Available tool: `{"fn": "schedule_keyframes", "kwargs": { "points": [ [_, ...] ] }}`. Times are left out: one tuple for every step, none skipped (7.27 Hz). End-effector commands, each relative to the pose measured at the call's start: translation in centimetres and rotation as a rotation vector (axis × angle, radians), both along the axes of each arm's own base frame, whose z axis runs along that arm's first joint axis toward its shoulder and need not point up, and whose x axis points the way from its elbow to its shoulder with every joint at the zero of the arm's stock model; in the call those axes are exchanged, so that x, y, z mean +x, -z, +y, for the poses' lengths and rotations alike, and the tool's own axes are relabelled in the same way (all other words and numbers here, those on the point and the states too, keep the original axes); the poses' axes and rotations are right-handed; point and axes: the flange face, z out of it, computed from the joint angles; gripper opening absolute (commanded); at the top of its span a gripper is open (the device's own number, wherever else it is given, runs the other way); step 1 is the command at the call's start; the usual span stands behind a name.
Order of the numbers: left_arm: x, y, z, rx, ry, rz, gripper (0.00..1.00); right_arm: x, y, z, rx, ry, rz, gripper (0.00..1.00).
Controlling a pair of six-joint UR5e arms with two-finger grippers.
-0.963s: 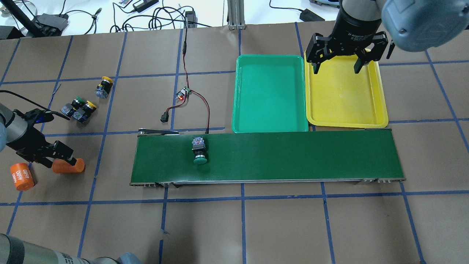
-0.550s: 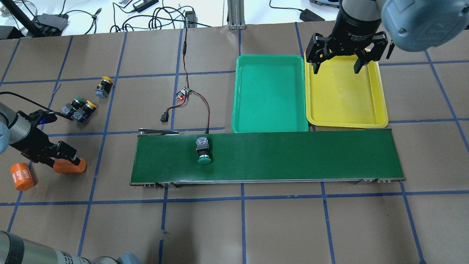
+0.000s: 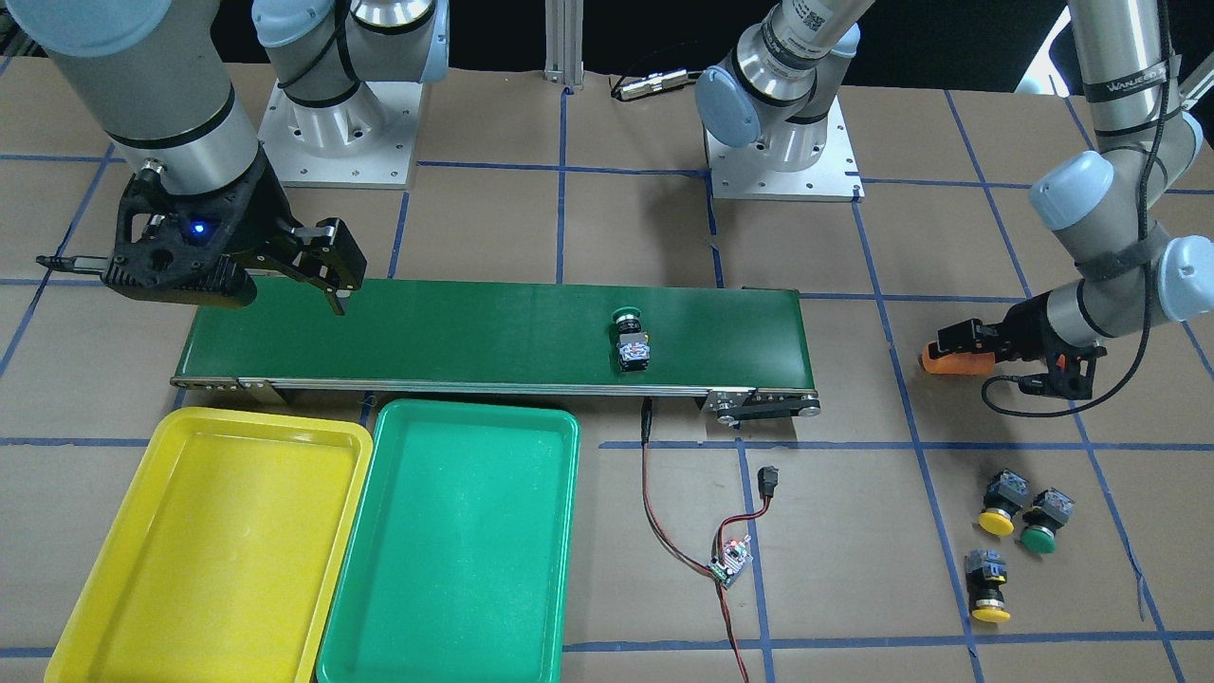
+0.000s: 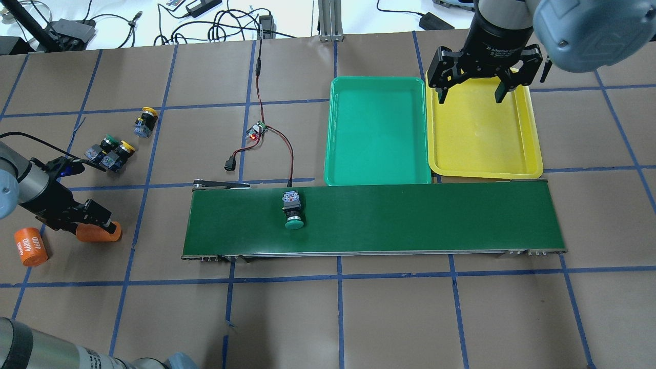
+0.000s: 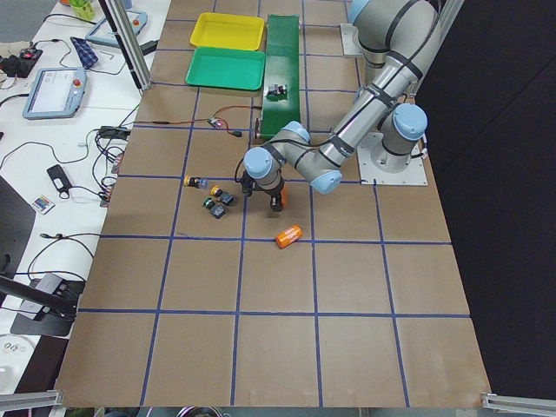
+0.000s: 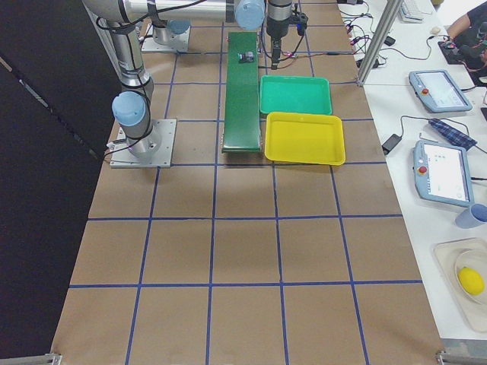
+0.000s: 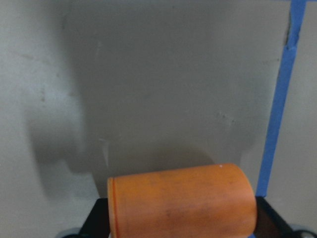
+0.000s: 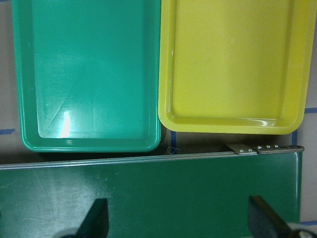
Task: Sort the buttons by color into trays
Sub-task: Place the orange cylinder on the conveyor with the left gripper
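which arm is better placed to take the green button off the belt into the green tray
Likely right: the right gripper hangs open over the belt near the green tray, while the left gripper is around an orange cylinder off the belt.

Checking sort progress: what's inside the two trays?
Nothing: the green tray and yellow tray both show bare floors. In the overhead view the right gripper covers the yellow tray's far end, but the front view shows that end bare too.
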Motion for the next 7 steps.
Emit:
{"fn": "schedule_keyframes", "kwargs": {
  "points": [
    [-1.0, -1.6, 0.3, -0.006, 0.012, -0.028, 0.09, 0.0, 0.0, 0.0, 0.0, 0.0, 0.0, 1.0],
    [-3.1, -4.2, 0.3, -0.009, -0.007, -0.038, 0.08, 0.0, 0.0, 0.0, 0.0, 0.0, 0.0, 1.0],
    [-7.6, -7.2, -0.4, 0.003, -0.04, -0.063, 0.08, 0.0, 0.0, 0.0, 0.0, 0.0, 0.0, 1.0],
    [-14.5, -9.5, -1.4, -0.013, -0.062, -0.092, 0.08, 0.0, 0.1, 0.0, 0.002, 0.0, 0.0, 1.0],
    [-21.1, -10.1, -1.4, -0.005, -0.104, -0.126, 0.08, 0.0, 0.1, 0.0, 0.002, 0.0, 0.0, 1.0],
    [-27.3, -9.8, -1.0, 0.017, -0.146, -0.132, 0.08, 0.0, 0.1, 0.0, 0.002, 0.0, 0.0, 1.0],
    [-31.5, -9.5, -1.4, 0.021, -0.19, -0.118, 0.08, 0.0, 0.1, 0.0, 0.002, 0.0, 0.0, 1.0]
  ]
}}
